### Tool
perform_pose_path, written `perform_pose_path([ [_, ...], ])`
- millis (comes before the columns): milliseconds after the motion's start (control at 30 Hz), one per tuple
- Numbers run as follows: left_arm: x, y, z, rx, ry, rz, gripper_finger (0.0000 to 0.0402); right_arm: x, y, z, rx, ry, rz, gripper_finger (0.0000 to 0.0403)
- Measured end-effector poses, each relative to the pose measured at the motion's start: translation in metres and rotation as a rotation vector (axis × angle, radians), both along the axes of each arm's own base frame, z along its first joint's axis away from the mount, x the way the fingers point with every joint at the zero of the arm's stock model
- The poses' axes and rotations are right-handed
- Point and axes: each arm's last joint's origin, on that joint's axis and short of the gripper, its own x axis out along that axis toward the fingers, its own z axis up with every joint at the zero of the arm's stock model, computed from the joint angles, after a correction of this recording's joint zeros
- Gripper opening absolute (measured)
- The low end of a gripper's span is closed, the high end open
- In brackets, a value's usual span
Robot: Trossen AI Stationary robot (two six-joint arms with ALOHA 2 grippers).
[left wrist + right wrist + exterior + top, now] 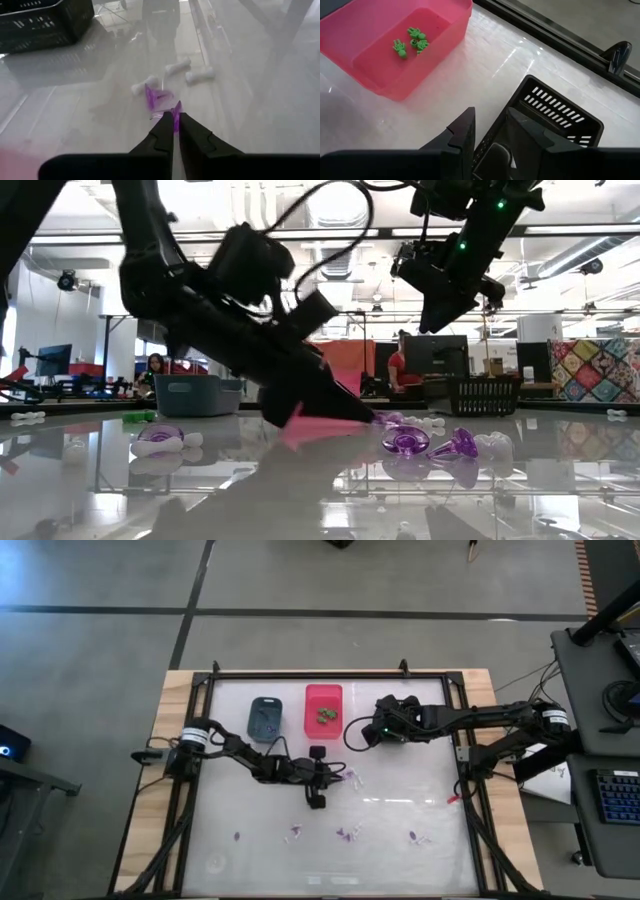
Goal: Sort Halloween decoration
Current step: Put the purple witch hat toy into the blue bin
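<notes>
One purple trinket pinched for sorting.
I have the left fingers (176,129) closed on a purple trinket (175,120) against the surface (75,110); right fingers (490,131) wait half-spread above the black bin (555,125).

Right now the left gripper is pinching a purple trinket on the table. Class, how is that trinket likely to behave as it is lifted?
The purple trinket looks like thin, glossy plastic, so it is probably stiff and light. The left gripper is shut on only one edge, so the trinket may pivot or slip. The table is smooth and shiny, so a dropped trinket would likely skid.
</notes>
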Motion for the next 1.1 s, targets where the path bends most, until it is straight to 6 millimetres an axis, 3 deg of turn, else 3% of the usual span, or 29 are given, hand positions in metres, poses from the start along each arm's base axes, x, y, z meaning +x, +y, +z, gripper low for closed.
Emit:
perform_pose_path([
  [300, -0.046, 0.008, 0.067, 0.002, -0.143, 0.015, 0.0, 0.0, 0.0, 0.0, 0.004, 0.0, 0.003, 0.0092],
  [567, -0.11, 0.032, 0.114, 0.075, -0.085, 0.328, 0.0, 0.001, 0.004, 0.0, 0.008, -0.004, 0.011, 0.0095],
  [867, -0.173, 0.074, 0.119, 0.054, 0.226, 0.765, 0.0, 0.001, 0.004, 0.0, 0.007, -0.01, 0.011, 0.0086],
  [1100, -0.178, 0.09, 0.115, -0.034, 0.269, 0.782, 0.0, 0.002, 0.003, 0.001, 0.005, -0.024, 0.011, 0.0093],
])
